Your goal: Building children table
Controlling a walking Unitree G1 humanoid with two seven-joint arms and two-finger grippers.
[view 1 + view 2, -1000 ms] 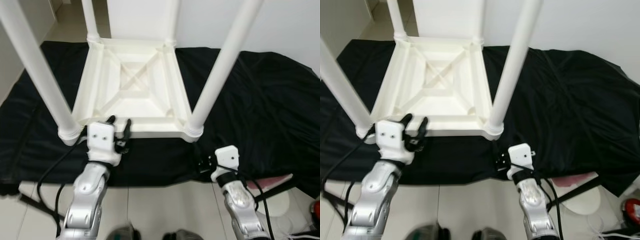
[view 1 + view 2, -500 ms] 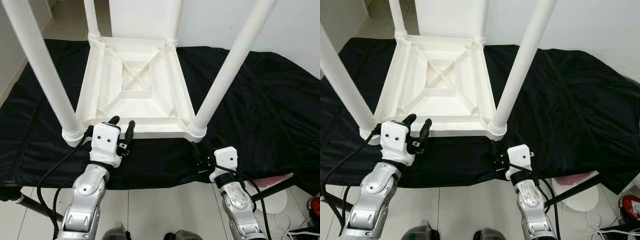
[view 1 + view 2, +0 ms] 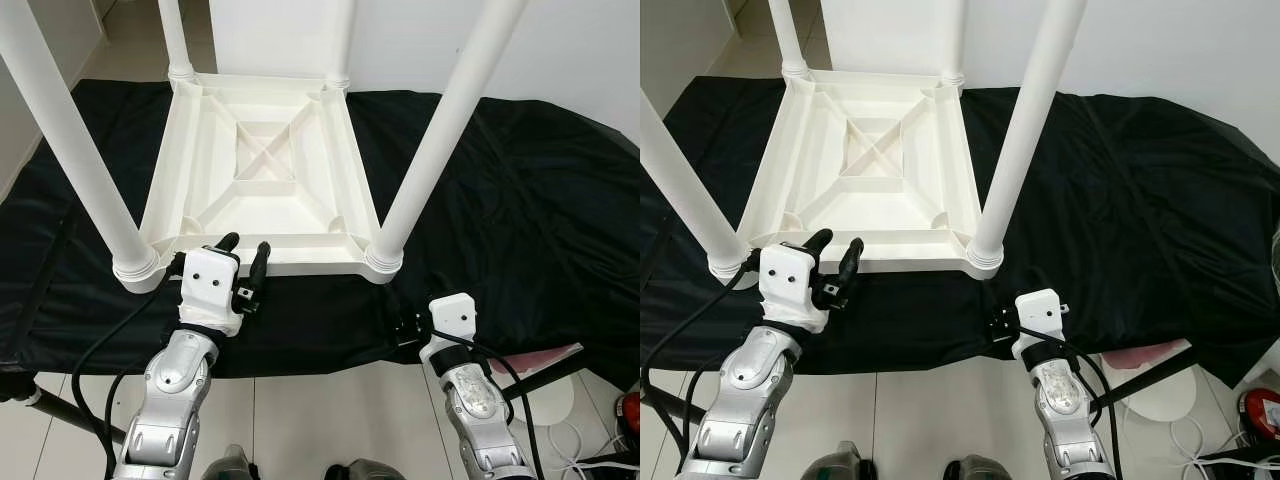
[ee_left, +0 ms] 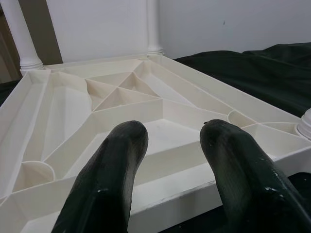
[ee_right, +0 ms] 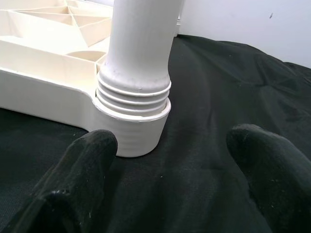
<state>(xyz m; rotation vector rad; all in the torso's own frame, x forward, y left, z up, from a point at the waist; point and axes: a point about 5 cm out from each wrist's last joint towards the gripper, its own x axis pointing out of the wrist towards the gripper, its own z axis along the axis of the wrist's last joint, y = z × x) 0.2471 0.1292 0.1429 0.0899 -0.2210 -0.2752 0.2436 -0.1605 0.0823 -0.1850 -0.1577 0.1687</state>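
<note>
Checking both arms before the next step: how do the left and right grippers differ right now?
The left gripper sits at the table's near rim, fingers reaching over its edge; the right gripper hangs lower over the black cloth, short of the near right leg. Both are open and hold nothing.

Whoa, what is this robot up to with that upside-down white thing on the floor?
It is putting together a small white table, which lies upside down on a black cloth with its legs standing up. The left end effector hovers open at the table's near edge. The right end effector is open beside the near right leg, holding nothing.
</note>
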